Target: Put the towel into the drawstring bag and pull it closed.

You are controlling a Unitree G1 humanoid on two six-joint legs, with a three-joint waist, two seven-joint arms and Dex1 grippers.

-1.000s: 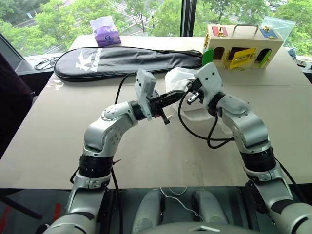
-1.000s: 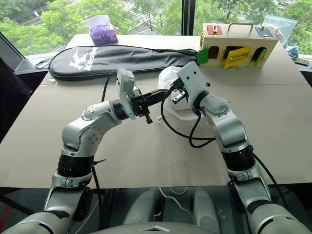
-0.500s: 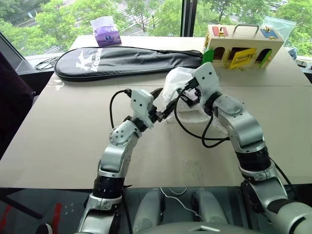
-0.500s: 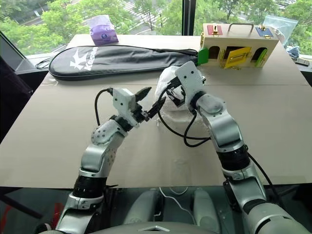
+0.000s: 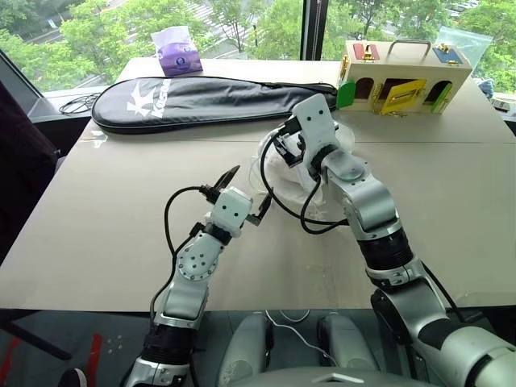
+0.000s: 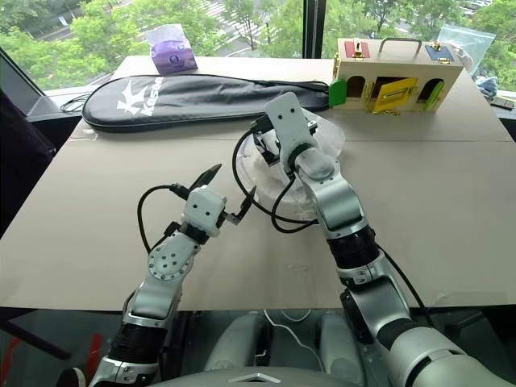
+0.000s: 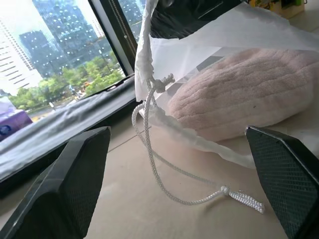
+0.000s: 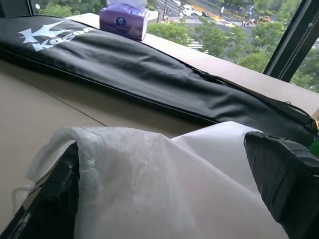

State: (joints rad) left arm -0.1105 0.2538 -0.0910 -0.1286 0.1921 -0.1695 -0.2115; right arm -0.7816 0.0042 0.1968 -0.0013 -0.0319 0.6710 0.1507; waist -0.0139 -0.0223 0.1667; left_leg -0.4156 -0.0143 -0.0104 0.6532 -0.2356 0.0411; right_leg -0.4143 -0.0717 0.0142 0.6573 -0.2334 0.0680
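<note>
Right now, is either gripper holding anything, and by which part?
Nothing is held. The left gripper is open beside the drawstring bag, its cord lying loose on the table. The right gripper is open, fingers straddling the bag's fabric without clamping it.

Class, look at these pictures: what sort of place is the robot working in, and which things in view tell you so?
Probably an upper-floor office or lab test room. Large windows look over treetops and, in the left wrist view, distant towers. A plain table carries unrelated practice props: a black racket case and a wooden latch box.
</note>
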